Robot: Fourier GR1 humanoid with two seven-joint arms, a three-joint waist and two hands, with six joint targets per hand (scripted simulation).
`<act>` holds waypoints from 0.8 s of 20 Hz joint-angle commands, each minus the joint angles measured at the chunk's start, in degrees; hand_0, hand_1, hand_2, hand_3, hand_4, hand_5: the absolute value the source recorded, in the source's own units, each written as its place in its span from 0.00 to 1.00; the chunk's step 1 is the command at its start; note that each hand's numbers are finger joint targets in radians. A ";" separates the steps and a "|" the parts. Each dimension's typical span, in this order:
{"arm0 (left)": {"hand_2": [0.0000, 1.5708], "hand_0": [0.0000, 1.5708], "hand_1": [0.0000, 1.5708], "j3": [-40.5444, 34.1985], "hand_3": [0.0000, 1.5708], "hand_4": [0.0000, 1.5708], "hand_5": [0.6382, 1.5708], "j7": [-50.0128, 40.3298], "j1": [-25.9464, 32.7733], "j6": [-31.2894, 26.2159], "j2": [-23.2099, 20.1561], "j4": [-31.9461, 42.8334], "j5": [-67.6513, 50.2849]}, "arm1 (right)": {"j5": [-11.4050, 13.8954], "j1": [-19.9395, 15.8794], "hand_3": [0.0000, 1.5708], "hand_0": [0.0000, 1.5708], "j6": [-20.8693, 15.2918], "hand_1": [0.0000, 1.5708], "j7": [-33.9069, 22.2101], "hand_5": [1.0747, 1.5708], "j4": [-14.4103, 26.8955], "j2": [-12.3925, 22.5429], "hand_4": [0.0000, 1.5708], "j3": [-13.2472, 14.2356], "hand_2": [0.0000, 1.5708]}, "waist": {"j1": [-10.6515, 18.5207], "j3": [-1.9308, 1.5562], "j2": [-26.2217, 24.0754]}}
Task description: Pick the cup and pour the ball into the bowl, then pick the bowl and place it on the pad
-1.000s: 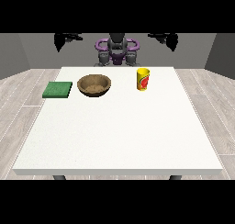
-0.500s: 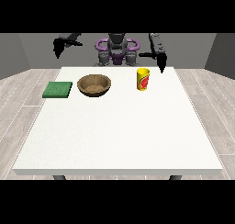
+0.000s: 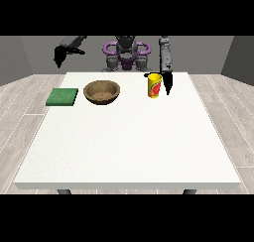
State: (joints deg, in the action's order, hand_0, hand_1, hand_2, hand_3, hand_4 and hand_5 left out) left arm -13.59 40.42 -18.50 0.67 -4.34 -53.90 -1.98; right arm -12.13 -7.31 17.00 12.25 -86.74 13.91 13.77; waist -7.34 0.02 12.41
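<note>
I see the yellow cup [image 3: 154, 85] standing upright near the worktop's [image 3: 129, 147] far edge, toward its far right corner, with the hand at the view's right [image 3: 168, 83] hanging fingers-down just beside it; whether they touch, or how those fingers lie, I cannot tell. The brown bowl [image 3: 101, 92] sits left of the cup along the far edge, and the green pad [image 3: 62, 96] lies by the far left corner. The hand at the view's left [image 3: 59, 55] hovers off the worktop beyond that corner, its fingers too small for me to read.

Yellow cup [image 3: 155, 85] upright beside brown bowl [image 3: 101, 92] and green pad [image 3: 62, 96]
</note>
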 commanded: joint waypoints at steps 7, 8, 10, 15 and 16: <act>0.00 0.00 0.00 -1.37 0.00 0.00 0.95 10.69 -6.20 0.92 -1.57 17.42 0.70 | 0.32 -0.11 0.00 0.00 2.29 0.00 2.88 1.00 3.70 0.11 0.00 -0.02 0.00 | -0.54 0.01 0.54; 0.00 0.00 0.00 -3.15 0.00 0.00 0.95 9.77 -9.24 1.76 -2.60 17.58 -0.53 | 1.81 0.38 0.00 0.00 2.50 0.00 5.55 1.00 3.68 -0.20 0.00 -0.74 0.00 | -1.89 0.02 2.99; 0.00 0.00 0.00 -3.07 0.00 0.00 0.95 13.28 -8.94 -0.06 -3.20 20.16 -0.53 | 0.85 -3.41 0.00 0.00 0.29 0.00 3.07 1.00 4.30 0.71 0.00 1.11 0.00 | -0.07 0.03 4.44; 1.00 0.79 0.79 1.53 1.00 0.85 0.70 15.50 -6.11 15.10 -1.55 18.57 8.14 | 0.29 -2.10 0.00 0.00 2.43 0.00 5.05 1.00 6.18 1.64 0.00 1.99 0.00 | -2.02 -0.08 2.76; 1.00 0.82 0.82 0.97 1.00 0.89 0.68 17.67 -6.99 17.90 -0.26 19.74 8.42 | -1.54 -5.29 0.00 0.00 2.30 0.00 1.40 1.00 4.18 3.21 0.00 2.81 0.00 | -2.55 0.01 4.55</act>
State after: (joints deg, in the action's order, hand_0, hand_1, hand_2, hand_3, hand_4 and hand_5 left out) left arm -14.15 53.75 -26.08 8.82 -6.64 -36.20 1.97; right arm -12.22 -10.03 19.04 14.96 -82.42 15.59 15.25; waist -8.76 -0.57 14.78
